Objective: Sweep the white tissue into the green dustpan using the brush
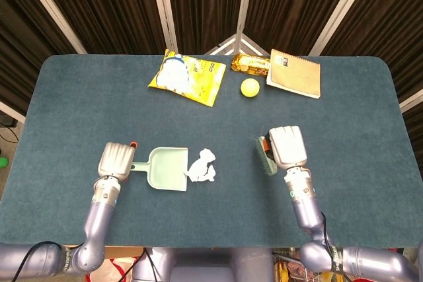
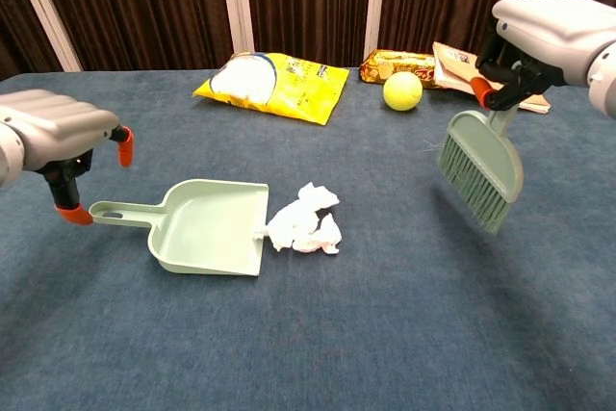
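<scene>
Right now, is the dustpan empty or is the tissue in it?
Empty. The tissue lies on the table just outside the dustpan mouth.

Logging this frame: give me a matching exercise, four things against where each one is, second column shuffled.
1. brush
2. white tissue
3. tennis ball
4. left hand

A. at the green dustpan handle end
B. on the table at the dustpan's open edge
C. held off the table by the right hand
D. beside the notebook at the far side

Pairs: 1-C, 2-B, 3-D, 4-A
</scene>
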`<state>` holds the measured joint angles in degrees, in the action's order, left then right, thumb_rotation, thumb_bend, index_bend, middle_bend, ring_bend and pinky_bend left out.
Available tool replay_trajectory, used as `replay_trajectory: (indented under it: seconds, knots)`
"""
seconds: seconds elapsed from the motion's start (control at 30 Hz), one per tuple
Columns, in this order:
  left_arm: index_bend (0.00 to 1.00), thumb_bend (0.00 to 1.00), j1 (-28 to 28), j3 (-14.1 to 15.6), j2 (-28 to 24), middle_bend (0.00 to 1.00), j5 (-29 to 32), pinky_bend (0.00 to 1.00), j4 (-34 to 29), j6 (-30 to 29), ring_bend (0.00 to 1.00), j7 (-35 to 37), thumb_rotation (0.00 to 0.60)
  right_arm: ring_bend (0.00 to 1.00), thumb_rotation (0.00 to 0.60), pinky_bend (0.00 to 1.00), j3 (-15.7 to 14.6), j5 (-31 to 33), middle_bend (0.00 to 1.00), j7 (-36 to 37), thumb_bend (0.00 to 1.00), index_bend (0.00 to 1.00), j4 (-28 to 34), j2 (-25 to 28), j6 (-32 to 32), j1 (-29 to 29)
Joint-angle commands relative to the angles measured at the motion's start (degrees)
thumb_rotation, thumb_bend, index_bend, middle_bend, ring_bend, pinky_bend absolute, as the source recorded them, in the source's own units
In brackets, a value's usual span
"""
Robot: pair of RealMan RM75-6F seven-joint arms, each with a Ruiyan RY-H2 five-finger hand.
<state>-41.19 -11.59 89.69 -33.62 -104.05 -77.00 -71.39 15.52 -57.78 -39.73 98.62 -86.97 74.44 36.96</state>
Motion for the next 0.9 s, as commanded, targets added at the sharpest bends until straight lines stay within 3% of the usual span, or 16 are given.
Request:
replay_trajectory:
  seconds: [0.03,0.57,0.9]
  knots:
    - [0.33,0.27,-0.46,-0.3,1.32,0.95,1.25,0.89,1.5,0.5,0.93,1.69,0.6,0.98,0.6,0.96,0.06,0.07,0.98,0.21,0.57,1.0,-0.28,0.06,-0.04,0.03]
    - [0.43,0.42,-1.77,2.12,5.57,0.97,1.41,0.9,4.99,1.06,0.94,5.14,0.6,0.98,0.6,0.96,-0.42,0.12,0.98,1.45,0.57,1.0,-0.43,0.3,-0.31,-0.11]
    - [0.6,0.54,-1.94,2.42,6.1,0.99,-0.1,0.92,6.01,0.83,0.96,7.89,0.6,0.98,0.6,0.96,-0.89,-0.25,0.98,0.94,0.57,1.0,-0.54,0.08,-0.19,0.11]
